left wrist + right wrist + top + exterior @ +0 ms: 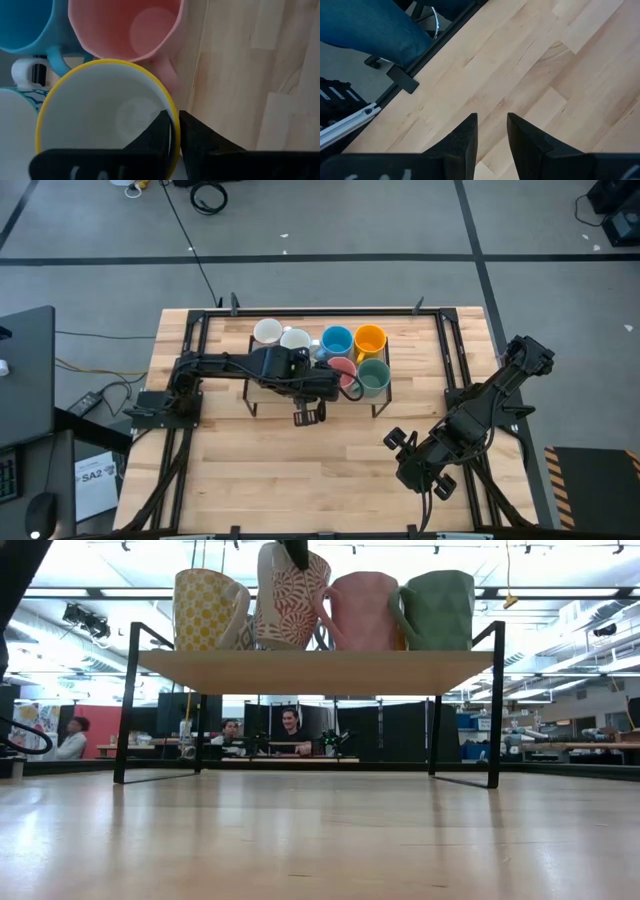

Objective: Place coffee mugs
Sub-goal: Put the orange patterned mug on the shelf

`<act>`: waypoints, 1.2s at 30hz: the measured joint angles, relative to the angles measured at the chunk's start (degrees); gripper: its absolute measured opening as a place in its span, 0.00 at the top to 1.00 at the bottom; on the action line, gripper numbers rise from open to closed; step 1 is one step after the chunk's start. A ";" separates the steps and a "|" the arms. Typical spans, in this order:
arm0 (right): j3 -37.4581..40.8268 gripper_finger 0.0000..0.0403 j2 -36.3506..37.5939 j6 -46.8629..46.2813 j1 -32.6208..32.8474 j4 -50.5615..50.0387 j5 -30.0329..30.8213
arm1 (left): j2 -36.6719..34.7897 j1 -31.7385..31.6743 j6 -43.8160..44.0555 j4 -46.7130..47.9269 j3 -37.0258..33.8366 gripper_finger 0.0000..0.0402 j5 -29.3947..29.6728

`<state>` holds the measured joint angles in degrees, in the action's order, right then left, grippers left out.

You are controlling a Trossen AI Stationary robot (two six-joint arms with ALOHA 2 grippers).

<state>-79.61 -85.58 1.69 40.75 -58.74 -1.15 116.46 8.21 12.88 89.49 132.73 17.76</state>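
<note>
A black-framed wooden shelf [320, 671] on the table carries the coffee mugs. The high view shows two white mugs [267, 331], a blue [337, 340], an orange-yellow [370, 338], a pink [343, 370] and a green one [374, 376]. My left gripper [175, 127] reaches over the shelf from the left and is shut on a white patterned mug [290, 595] with a yellow rim, next to the pink mug [125, 25]. The arm hides this mug in the high view. A yellow dotted mug [205, 605] stands on the shelf to its left. My right gripper [492, 125] hangs open over bare wood near the table's front right. My left gripper has the patterned mug's yellow rim [173, 117] between its fingers, one finger [157, 135] inside the mug and one [200, 142] outside. The fingers come steeply from above, slanting from the table's left. The mug is upright, with its base down at the shelf board [285, 646].
The mugs stand close together on the shelf; the pink mug's handle [167, 75] is right beside the held one. Bare tabletop [300, 470] lies in front of the shelf. People sit in the room beyond [290, 725]. A person's blue-trousered leg [370, 30] stands by the table's edge.
</note>
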 joint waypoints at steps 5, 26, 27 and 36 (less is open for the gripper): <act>0.00 0.73 0.00 0.00 0.01 -0.01 0.00 | 0.23 -0.01 0.00 0.00 0.00 0.90 -0.02; 0.00 0.73 0.00 0.01 0.00 -0.02 0.00 | 1.44 -0.33 0.00 0.36 0.00 0.88 0.03; 0.00 0.73 0.00 0.06 0.00 -0.02 -0.01 | 1.44 -0.33 0.00 0.35 0.00 0.87 0.05; 0.00 0.73 0.00 1.07 0.00 -0.02 0.00 | 1.40 -0.41 -0.12 0.24 0.02 0.75 0.24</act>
<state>-79.61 -85.58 2.76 40.75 -58.76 -1.15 117.86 7.80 12.76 89.73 132.75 18.00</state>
